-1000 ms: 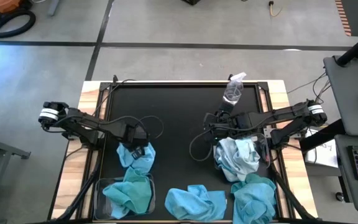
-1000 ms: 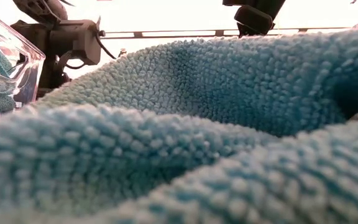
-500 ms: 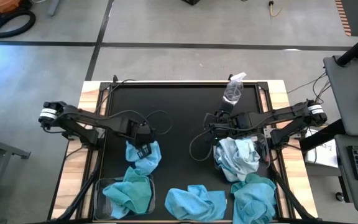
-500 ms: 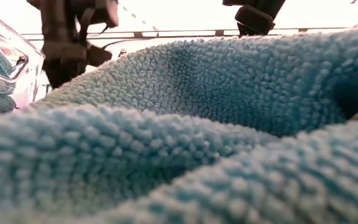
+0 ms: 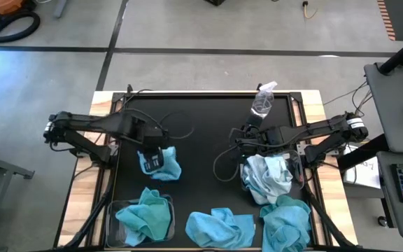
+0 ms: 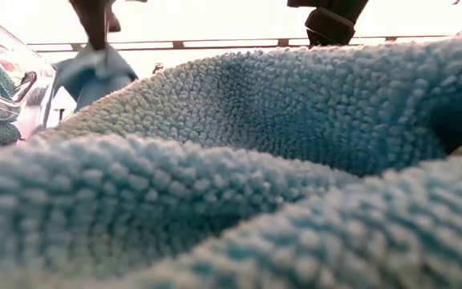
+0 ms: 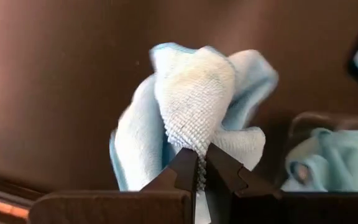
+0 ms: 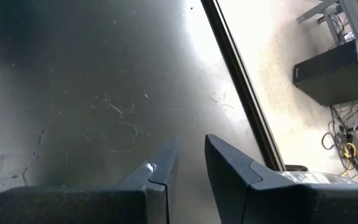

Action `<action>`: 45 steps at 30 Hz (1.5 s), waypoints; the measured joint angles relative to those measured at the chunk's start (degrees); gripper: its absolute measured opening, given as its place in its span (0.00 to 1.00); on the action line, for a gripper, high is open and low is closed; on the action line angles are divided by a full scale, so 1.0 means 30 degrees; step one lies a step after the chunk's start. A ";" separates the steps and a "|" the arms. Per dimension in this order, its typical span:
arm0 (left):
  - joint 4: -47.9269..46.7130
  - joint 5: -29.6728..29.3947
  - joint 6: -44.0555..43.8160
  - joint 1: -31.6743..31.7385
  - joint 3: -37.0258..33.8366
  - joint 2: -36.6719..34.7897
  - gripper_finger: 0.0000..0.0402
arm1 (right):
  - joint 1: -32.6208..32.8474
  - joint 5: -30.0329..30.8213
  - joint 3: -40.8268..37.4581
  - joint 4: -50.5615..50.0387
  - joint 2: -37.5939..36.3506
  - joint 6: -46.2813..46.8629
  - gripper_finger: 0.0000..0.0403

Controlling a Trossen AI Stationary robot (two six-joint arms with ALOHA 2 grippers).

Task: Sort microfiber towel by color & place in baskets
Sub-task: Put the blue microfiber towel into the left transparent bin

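My left gripper point(image 5: 152, 159) point(image 7: 201, 165) is shut on a pale light blue towel point(image 5: 165, 166) point(image 7: 197, 106) point(image 6: 95, 68), over the black mat, on the far side of the left basket point(image 5: 110, 210) point(image 7: 353, 121). That clear bin holds crumpled turquoise towels point(image 5: 144, 218). My right gripper point(image 5: 245, 142) point(image 8: 191, 155) hovers open by a narrow gap over bare mat, beside a heap of pale towels point(image 5: 266, 176). I can make out a bin wall around that heap. Two turquoise towels point(image 5: 219, 227) point(image 5: 285, 222) lie on the mat's near edge. My left gripper pinches a bunched fold of the pale towel point(image 7: 194, 146) between its two fingers, coming from above and pointing down. Several layers are gathered there. The towel hangs crumpled below the fingers, clear of the mat.
A small clear spray bottle point(image 5: 263, 101) lies at the mat's far right. Bare mat point(image 5: 201, 133) spreads between the arms. A turquoise towel point(image 6: 255, 160) lies right before the low camera and fills most of that view. Cables trail from both arms.
My left gripper, now shut on the pale towel, has risen and drawn a little toward the far edge. The towel, which lay bunched on the mat against the left basket's towels, is now lifted clear and hangs below the fingers.
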 joint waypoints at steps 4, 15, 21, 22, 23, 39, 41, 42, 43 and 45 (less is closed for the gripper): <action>-0.1411 0.0007 -0.0011 -0.0267 0.3430 0.0000 0.00 | 0.0000 -0.0006 0.0000 0.0000 0.0000 0.0146 0.18; -0.1853 0.0470 -0.1295 -0.3972 1.0498 0.0000 0.00 | 0.0000 -0.0006 0.0000 0.0000 0.0000 0.0168 0.18; -0.1348 -0.0188 -0.3688 -0.9329 1.1679 0.0092 0.00 | 0.0000 -0.0019 0.0000 -0.0087 0.0000 0.1197 0.18; -0.0988 -0.0666 -0.4197 -1.0315 1.1640 0.0098 0.00 | 0.0000 -0.0021 0.0000 -0.0166 0.0000 0.1305 0.18; -0.0555 -0.1233 -0.4658 -1.1302 1.1496 0.0104 0.00 | 0.0000 -0.0025 0.0000 -0.0209 0.0000 0.1316 0.18; -0.0205 -0.7519 -1.1880 -2.0509 0.9934 0.3899 0.00 | 0.0007 -0.0615 0.0000 -0.0364 0.0000 0.2888 0.18; -0.1295 -0.7512 -1.2527 -2.0711 1.0062 0.4552 0.00 | 0.0007 -0.1259 0.0000 -0.0492 0.0000 0.3674 0.18; -0.1947 -0.7504 -1.3151 -2.0767 1.0062 0.4821 0.00 | 0.0007 -0.1598 0.0000 -0.0580 0.0000 0.3986 0.18; -0.2669 -0.7506 -1.3949 -2.0819 1.0060 0.5029 0.00 | 0.0013 -0.1949 0.0000 -0.0675 0.0000 0.4341 0.18; -0.2756 -0.7468 -1.5397 -2.0880 0.9801 0.5231 0.00 | 0.0015 -0.2649 0.0000 -0.0794 0.0000 0.4657 0.18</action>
